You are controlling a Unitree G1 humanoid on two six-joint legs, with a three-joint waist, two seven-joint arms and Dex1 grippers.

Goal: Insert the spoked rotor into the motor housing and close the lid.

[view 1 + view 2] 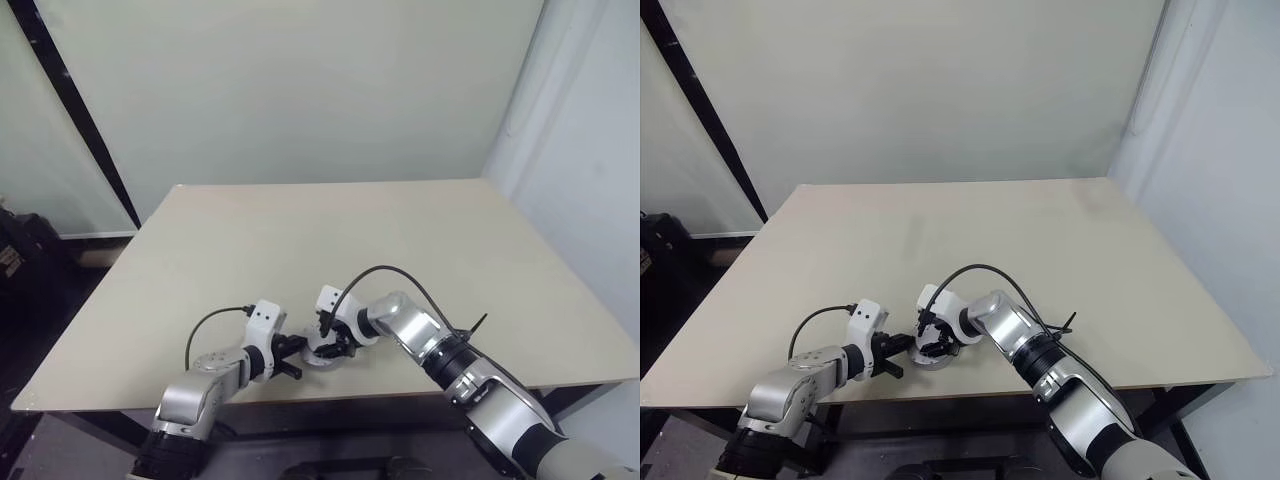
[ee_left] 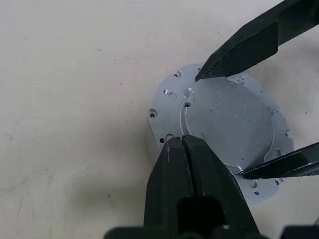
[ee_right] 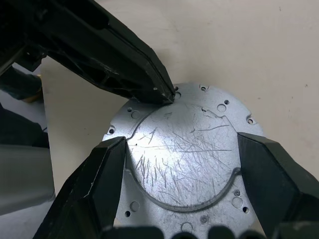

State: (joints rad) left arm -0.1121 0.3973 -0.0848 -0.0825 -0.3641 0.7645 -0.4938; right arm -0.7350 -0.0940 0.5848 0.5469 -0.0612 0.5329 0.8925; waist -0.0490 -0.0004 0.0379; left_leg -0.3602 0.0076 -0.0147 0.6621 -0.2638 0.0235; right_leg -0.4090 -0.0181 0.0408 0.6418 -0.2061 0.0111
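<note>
Sitting near the front edge of a pale beige table (image 1: 300, 230): the motor housing (image 2: 219, 129), a short silver cylinder with its scratched round lid (image 3: 182, 154) already on top, ringed by small holes. Straddling that lid from above: the right gripper (image 3: 182, 164), fingers spread wide, one black fingertip (image 3: 107, 164) at each side of the raised disc, seemingly touching its edge, firm grip unclear. Pressing against the housing's rim from the opposite side: the left gripper (image 2: 183, 142), fingers closed tight together, holding nothing.
</note>
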